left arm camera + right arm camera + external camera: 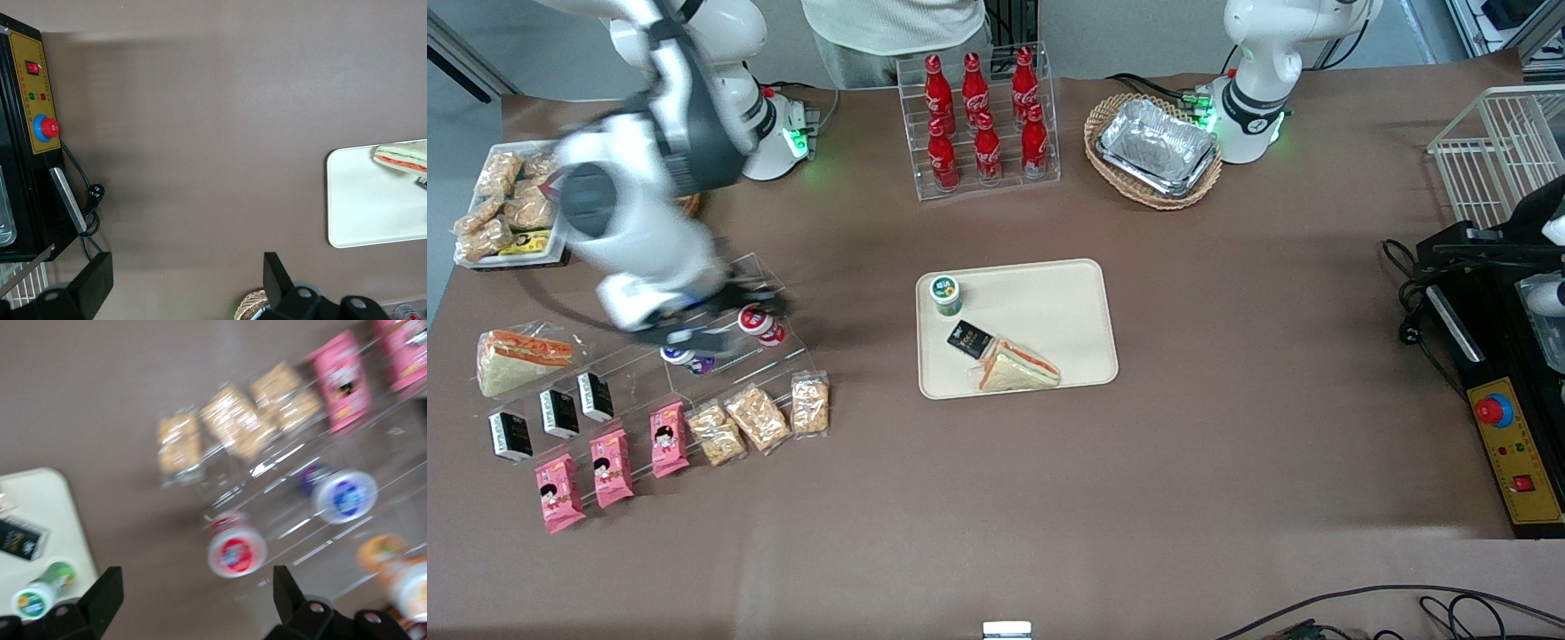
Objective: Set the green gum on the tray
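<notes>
Working arm's end of table: clear stepped rack (694, 373) holds a wrapped sandwich (520, 360), black packets (560, 413), pink packets (614, 467) and cracker packets (756, 418). A small white tray of snacks (507, 204) sits farther from the front camera than the rack.

Gripper (716, 336) hangs over the rack's upper step, high above the red-lidded bottle (760, 324) and the purple bottle (685, 358). Wrist view: fingers (100, 600) spread wide, nothing between them. An orange bottle (400, 573) stands near the purple one (343, 497).

Bare brown table (863, 356) runs between the rack's edge and the tray (1049, 302), with nothing on it.

Green gum (945, 293) is on the tray, in the corner toward the working arm and farther from the front camera, just inside the low rim. It stands upright with its long axis vertical and its lid facing up. The lid has a white rim and a green label with a yellow spot, and the green body shows below it (40, 593).

Nearer the camera on the same tray are a black packet (969, 340) and a wrapped sandwich (1018, 366), the two touching, both apart from the gum. The tray's end toward the parked arm is bare cream surface.

Farther from the camera: cola bottles in a clear rack (983, 116), and a wicker basket (1112, 116) holding a foil tray (1156, 147).

Wide open table lies between the tray and the black control box (1503, 427) at the parked arm's end. A white wire basket (1503, 151) is farther from the camera than the box.
</notes>
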Action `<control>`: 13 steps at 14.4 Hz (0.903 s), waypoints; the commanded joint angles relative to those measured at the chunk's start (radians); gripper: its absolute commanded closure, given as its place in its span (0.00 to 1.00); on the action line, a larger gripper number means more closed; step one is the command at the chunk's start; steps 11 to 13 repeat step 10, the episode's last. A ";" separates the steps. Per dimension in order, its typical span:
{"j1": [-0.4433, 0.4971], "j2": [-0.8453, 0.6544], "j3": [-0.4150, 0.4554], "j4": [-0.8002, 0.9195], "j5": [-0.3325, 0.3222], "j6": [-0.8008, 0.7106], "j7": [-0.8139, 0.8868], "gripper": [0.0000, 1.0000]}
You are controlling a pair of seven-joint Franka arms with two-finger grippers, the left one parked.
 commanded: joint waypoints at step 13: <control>-0.004 0.013 -0.324 0.176 0.030 -0.133 -0.317 0.00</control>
